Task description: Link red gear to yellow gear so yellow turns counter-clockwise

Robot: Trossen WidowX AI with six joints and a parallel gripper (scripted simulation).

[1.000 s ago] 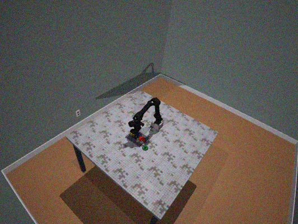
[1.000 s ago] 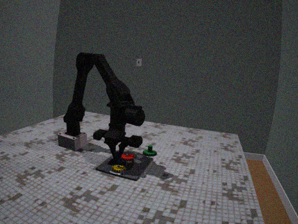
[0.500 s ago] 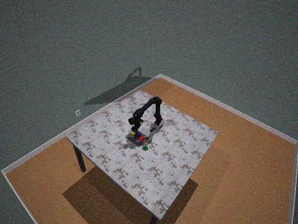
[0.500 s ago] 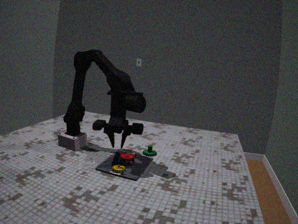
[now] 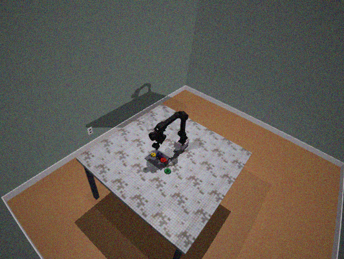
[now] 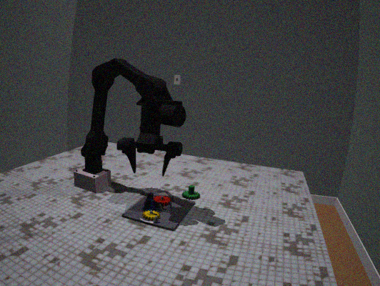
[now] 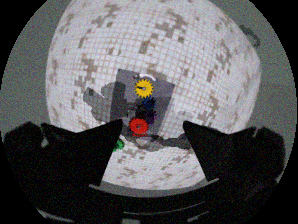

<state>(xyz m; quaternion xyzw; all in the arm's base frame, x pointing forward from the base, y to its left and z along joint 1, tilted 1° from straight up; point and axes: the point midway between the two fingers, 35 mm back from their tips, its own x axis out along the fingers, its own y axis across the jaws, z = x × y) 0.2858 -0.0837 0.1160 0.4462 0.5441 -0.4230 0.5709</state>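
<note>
The grey board [image 6: 132,214] [image 7: 162,91] carries the red gear [image 5: 163,160] [image 6: 162,199] [image 7: 138,126] and the yellow gear [image 5: 153,155] [image 6: 151,214] [image 7: 144,88]. A dark blue gear [image 6: 150,206] [image 7: 148,103] stands between them, beside the yellow gear. A purple gear [image 7: 152,118] shows dimly between the blue and red gears. Whether both sit flat and mesh is too dark to tell. A loose green gear [image 5: 167,171] [image 6: 191,194] [image 7: 118,145] stands on the table off the board, on the red gear's side. My gripper [image 6: 149,174] [image 7: 153,121] is open and empty, well above the board.
The white arrow [image 7: 147,76] curves beside the yellow gear. The arm's base [image 6: 93,180] stands on the patterned table [image 5: 194,181] behind the board. The arm's shadow falls across part of the board and the table beside it.
</note>
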